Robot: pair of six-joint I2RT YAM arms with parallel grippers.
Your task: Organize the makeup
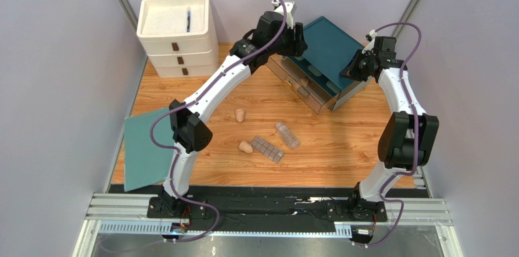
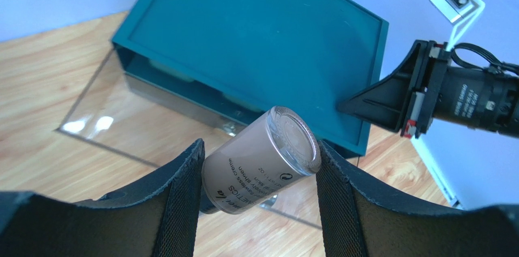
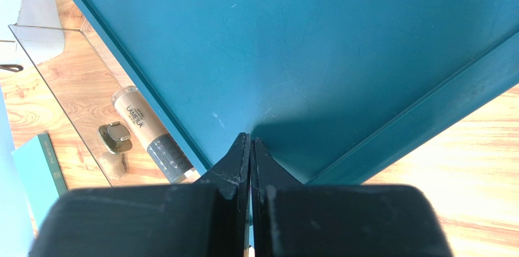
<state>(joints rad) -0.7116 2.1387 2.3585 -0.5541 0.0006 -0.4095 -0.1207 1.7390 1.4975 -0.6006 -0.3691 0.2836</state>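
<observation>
My left gripper (image 2: 259, 155) is shut on a beige dropper bottle (image 2: 262, 169) with a dark cap at its lower end, held tilted over the pulled-out clear drawer (image 2: 116, 126) of the teal organizer (image 2: 256, 44). In that drawer lies a beige tube with a grey cap (image 3: 146, 132). My right gripper (image 3: 250, 139) is shut, its tips resting on the organizer's teal top (image 3: 292, 44). On the table lie two beige sponges (image 1: 240, 115) (image 1: 245, 146), a gridded palette (image 1: 268, 148) and a clear bottle (image 1: 287, 135).
A white stacked drawer unit (image 1: 176, 38) stands at the back left. A flat teal sheet (image 1: 145, 147) lies at the left edge beside the left arm. A brass knob (image 3: 114, 137) sits on the drawer front.
</observation>
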